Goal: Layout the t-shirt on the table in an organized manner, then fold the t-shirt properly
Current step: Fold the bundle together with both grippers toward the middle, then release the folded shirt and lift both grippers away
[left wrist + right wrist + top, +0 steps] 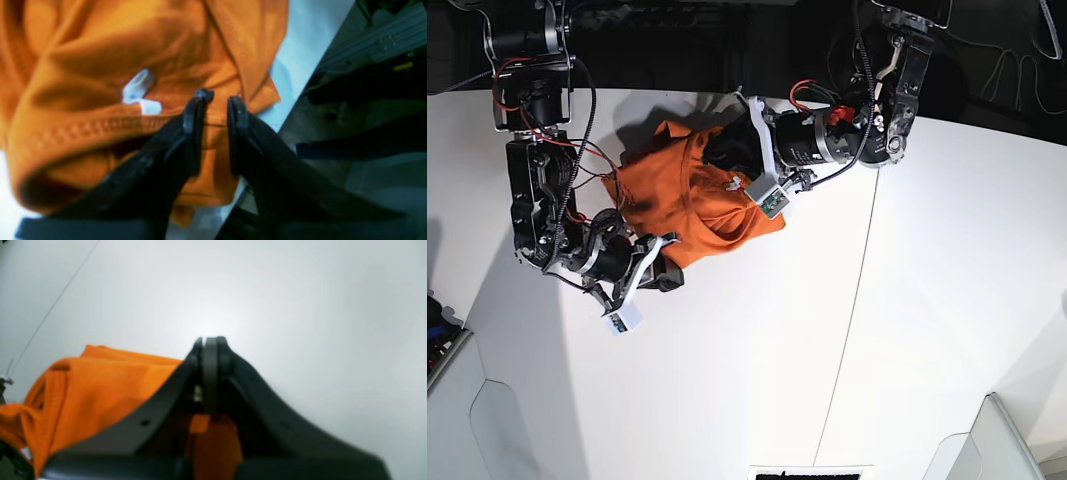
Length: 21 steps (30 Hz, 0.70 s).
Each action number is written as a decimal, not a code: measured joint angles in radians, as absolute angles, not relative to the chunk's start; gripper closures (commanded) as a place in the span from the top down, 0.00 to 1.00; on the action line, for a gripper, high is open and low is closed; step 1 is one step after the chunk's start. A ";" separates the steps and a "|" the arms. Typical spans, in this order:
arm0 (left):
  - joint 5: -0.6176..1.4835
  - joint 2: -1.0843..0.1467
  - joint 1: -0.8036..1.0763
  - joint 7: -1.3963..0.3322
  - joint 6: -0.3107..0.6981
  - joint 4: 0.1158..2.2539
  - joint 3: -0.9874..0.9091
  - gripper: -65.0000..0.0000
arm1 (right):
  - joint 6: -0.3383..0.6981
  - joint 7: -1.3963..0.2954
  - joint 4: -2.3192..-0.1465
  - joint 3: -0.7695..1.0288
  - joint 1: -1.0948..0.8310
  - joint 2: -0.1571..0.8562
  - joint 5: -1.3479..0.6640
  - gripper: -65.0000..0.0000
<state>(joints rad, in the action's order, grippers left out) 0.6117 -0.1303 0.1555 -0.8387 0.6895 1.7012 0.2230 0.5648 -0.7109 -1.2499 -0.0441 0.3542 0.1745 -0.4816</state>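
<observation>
The orange t-shirt is held up, bunched, between my grippers over the back of the white table, left of the middle. My left gripper comes in from the right at the shirt's top edge. In the left wrist view its fingers stand narrowly apart with a stitched seam of the t-shirt pinched between them, next to the white neck tag. My right gripper sits at the shirt's lower corner. Its tips are pressed together over the bare table, with a fold of the t-shirt caught lower between the fingers.
A thin dark seam runs across the tabletop right of the shirt. In the left wrist view the table edge lies close to the shirt, with a metal frame beyond it. A grey bin corner shows at the front right.
</observation>
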 measured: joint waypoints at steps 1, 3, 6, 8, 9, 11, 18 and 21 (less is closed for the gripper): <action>0.609 -0.145 0.157 -0.836 0.690 1.701 0.223 0.21 | 0.565 -0.710 -1.250 -0.044 0.347 0.175 -0.482 0.00; 0.579 -0.168 0.161 -0.813 0.690 1.701 0.223 0.21 | 0.565 -0.714 -1.250 -0.044 0.326 0.175 -0.479 0.00; 0.485 -0.198 0.160 -0.733 0.694 1.702 0.223 0.21 | 0.565 -0.738 -1.250 -0.044 0.289 0.176 -0.483 0.00; 0.431 -0.213 0.148 -0.687 0.696 1.700 0.223 0.21 | 0.565 -0.745 -1.250 -0.044 0.265 0.180 -0.524 0.00; 0.418 -0.216 0.134 -0.682 0.697 1.692 0.223 0.21 | 0.569 -0.745 -1.256 -0.044 0.252 0.184 -0.552 0.00; 0.406 -0.219 0.089 -0.680 0.701 1.659 0.223 0.21 | 0.569 -0.748 -1.279 -0.040 0.223 0.194 -0.584 0.00; 0.377 -0.216 -0.082 -0.624 0.707 1.468 0.242 0.21 | 0.569 -0.760 -1.427 -0.023 0.088 0.197 -0.640 0.00; 0.351 -0.216 -0.172 -0.597 0.698 1.387 0.282 0.21 | 0.569 -0.776 -1.489 -0.024 0.040 0.173 -0.651 0.00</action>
<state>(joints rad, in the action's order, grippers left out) 0.3511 -0.2165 -0.1719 -0.5968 0.6979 1.3869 0.2825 0.5694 -0.7765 -1.4887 -0.0238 0.0402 0.1734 -0.6506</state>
